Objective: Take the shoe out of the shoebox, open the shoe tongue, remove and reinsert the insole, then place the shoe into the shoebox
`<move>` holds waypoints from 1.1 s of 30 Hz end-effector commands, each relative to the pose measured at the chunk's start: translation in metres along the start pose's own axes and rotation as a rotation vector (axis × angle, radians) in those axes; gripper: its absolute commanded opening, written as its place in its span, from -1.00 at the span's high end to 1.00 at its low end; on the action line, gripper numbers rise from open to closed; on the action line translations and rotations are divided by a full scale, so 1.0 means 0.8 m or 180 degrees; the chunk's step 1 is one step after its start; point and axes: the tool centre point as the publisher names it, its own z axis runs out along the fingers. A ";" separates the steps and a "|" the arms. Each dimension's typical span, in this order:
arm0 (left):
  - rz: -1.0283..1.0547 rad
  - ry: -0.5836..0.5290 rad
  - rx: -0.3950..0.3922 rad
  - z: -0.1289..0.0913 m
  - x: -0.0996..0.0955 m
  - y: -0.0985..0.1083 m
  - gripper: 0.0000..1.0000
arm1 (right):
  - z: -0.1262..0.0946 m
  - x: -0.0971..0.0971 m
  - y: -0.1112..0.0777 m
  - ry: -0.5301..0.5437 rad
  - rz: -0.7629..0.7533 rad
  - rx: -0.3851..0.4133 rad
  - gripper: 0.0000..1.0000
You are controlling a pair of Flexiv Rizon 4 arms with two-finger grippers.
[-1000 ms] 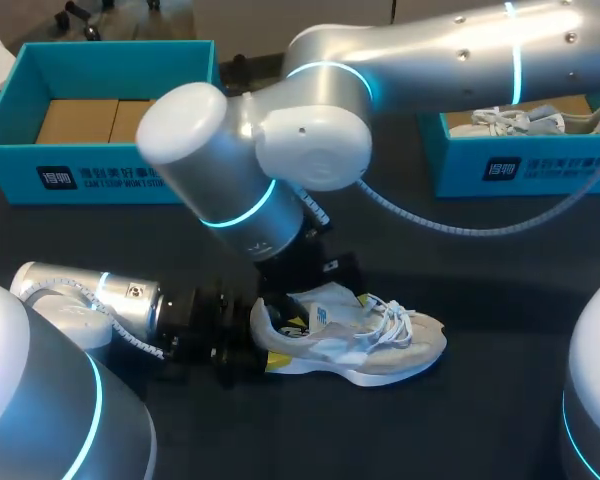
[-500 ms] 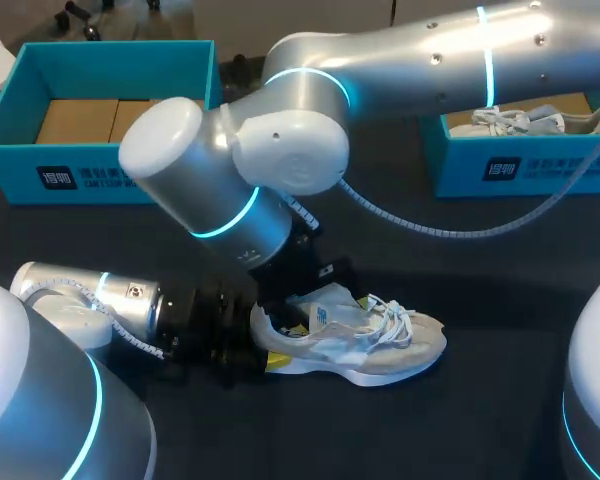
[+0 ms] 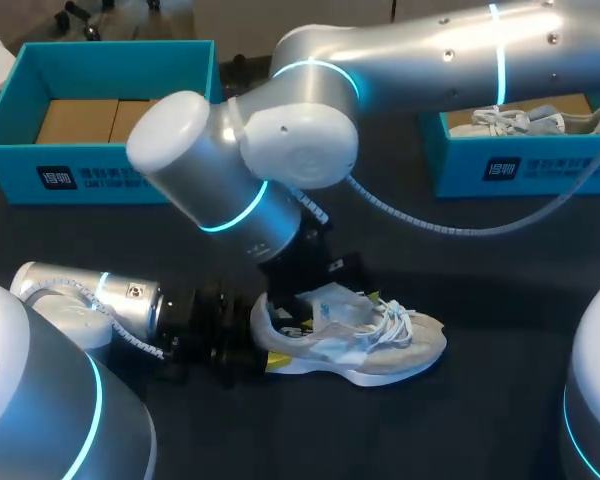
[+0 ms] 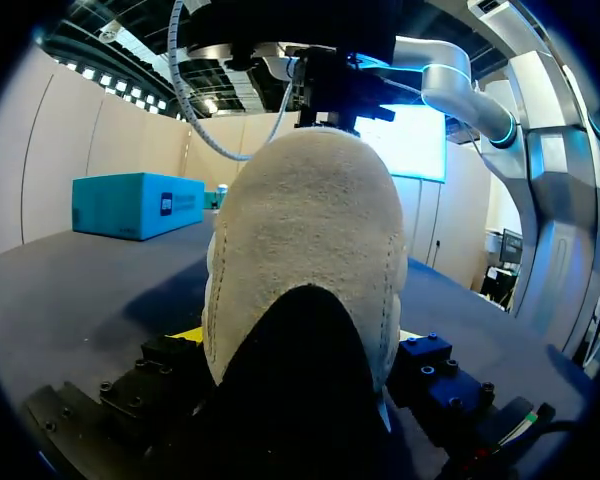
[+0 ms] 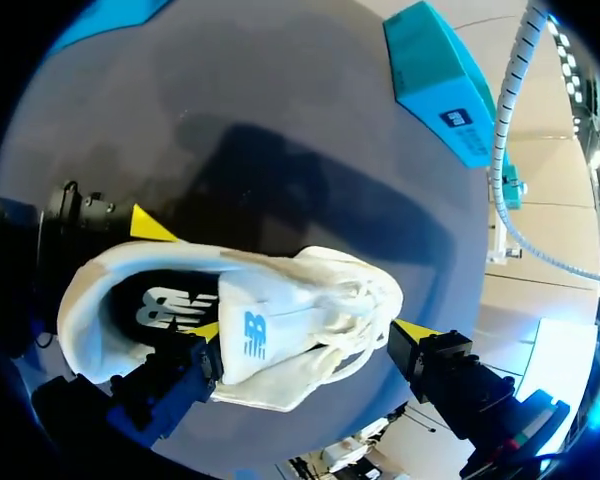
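Sneaker (image 3: 355, 340) is out of the box, lying on its sole on the black table (image 3: 480, 420), at about 6 o'clock from the middle of the head view. Long axis runs 9 to 3: heel at 9, toe at 3.

Left gripper (image 4: 295, 345) sits at the heel end. In its wrist view the suede heel fills the gap between the fingers, with a finger block against each side, so I read it as clamped on the heel to pin the shoe.

Right arm comes in from 2 o'clock and reaches past the middle, wrist straight above the shoe. Right gripper (image 5: 309, 329) is spread wide. One yellow tip is at the edge of the tongue (image 5: 255, 335), the other is out past the laces near the toe, and nothing is pinched between them.

The spread lines up with the shoe's long axis, not across it. The tongue is right under the right gripper, so that arm is the nearer one for the tongue or insole work.

Dark insole (image 5: 155, 305) shows inside the collar, seated. I can't tell whether this is before removal or after reinsertion.

An open teal shoebox (image 3: 100, 175) with only cardboard inside sits at 10 o'clock, well apart from the shoe. A second shoebox (image 3: 520, 165) at 2 o'clock holds another shoe.
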 end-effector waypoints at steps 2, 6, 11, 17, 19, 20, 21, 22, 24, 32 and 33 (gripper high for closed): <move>-0.0002 -0.0007 -0.0008 -0.002 0.001 -0.001 1.00 | 0.001 -0.018 -0.005 0.0115 0.2919 0.0003 -1.00; -0.0002 -0.0007 -0.0008 -0.002 0.001 -0.001 1.00 | -0.003 -0.026 -0.005 0.0158 0.2996 0.0012 -1.00; -0.0002 -0.0007 -0.0008 -0.002 0.001 -0.001 1.00 | -0.006 -0.027 -0.005 0.0264 0.3015 0.0027 -1.00; -0.0002 -0.0007 -0.0008 -0.002 0.001 -0.001 1.00 | -0.001 -0.022 -0.010 0.0416 0.2961 0.0066 -1.00; -0.0002 -0.0007 -0.0008 -0.002 0.001 -0.001 1.00 | 0.000 -0.025 -0.012 0.0460 0.2959 0.0095 -1.00; -0.0002 -0.0007 -0.0008 -0.002 0.001 -0.001 1.00 | 0.001 -0.028 -0.013 0.0505 0.2951 0.0100 -1.00; -0.0002 -0.0007 -0.0008 -0.002 0.001 -0.001 1.00 | 0.001 -0.029 -0.014 0.0542 0.2920 0.0125 -1.00; -0.0002 -0.0007 -0.0008 -0.002 0.001 -0.001 1.00 | 0.001 -0.030 -0.013 0.0557 0.2901 0.0123 -1.00; -0.0002 -0.0007 -0.0008 -0.002 0.001 -0.001 1.00 | 0.000 -0.033 -0.013 0.0569 0.2886 0.0122 -1.00; -0.0002 -0.0007 -0.0008 -0.002 0.001 -0.001 1.00 | -0.001 -0.042 -0.011 0.0655 0.2843 0.0137 -0.38; -0.0002 -0.0007 -0.0008 -0.002 0.001 -0.001 1.00 | 0.000 -0.042 -0.010 0.0678 0.2842 0.0141 -0.34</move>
